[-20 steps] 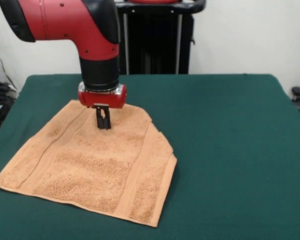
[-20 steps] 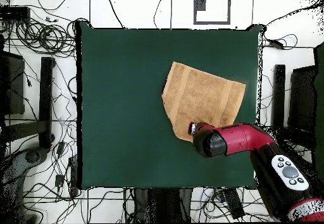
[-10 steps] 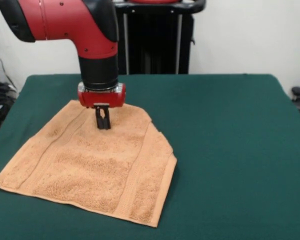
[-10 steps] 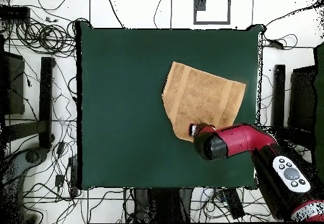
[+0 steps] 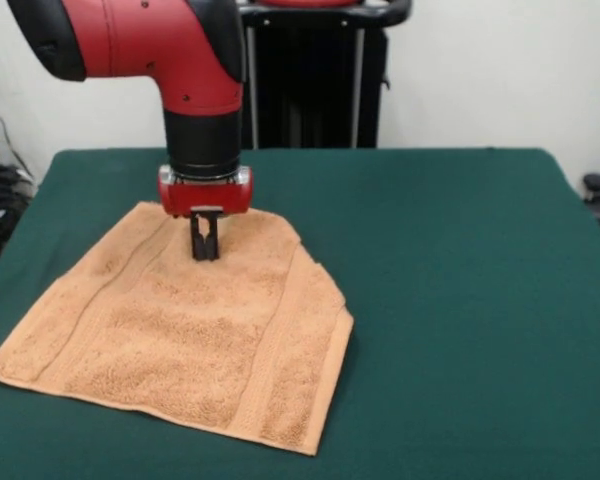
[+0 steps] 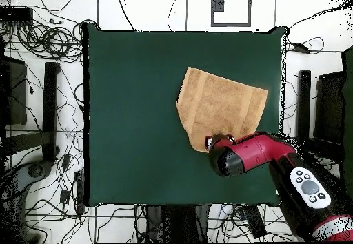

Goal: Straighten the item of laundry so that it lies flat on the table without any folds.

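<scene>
The peach terry towel (image 5: 185,325) lies on the left half of the green table (image 5: 450,300) in the front view, mostly spread, with its far right corner folded in so that edge runs slanted. In the overhead view the towel (image 6: 217,107) lies right of centre. My gripper (image 5: 205,250) points straight down on the towel's far part, its tips at the cloth. Its black fingers (image 5: 199,240) stand close together, shut, with a pinch of cloth between the tips. In the overhead view the red arm (image 6: 258,155) hides the gripper and the towel's near edge.
A black stand (image 5: 305,75) rises behind the table's far edge. Cables and dark equipment (image 6: 41,89) lie on the floor around the table in the overhead view. The table's right half in the front view is bare green cloth.
The arm has shifted slightly, and the towel looks unchanged. The gripper stays shut at the same spot on the cloth.
</scene>
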Controlling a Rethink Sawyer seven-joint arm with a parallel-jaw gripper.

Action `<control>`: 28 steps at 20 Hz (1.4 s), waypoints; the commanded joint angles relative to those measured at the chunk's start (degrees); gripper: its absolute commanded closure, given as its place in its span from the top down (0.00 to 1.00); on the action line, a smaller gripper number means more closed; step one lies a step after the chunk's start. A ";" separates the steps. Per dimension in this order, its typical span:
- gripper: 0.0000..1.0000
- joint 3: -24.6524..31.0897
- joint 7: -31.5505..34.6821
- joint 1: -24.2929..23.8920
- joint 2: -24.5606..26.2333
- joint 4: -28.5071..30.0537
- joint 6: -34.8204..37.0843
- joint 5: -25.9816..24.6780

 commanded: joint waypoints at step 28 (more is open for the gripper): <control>0.00 -5.93 -26.91 -3.88 11.85 -24.44 2.31 -13.85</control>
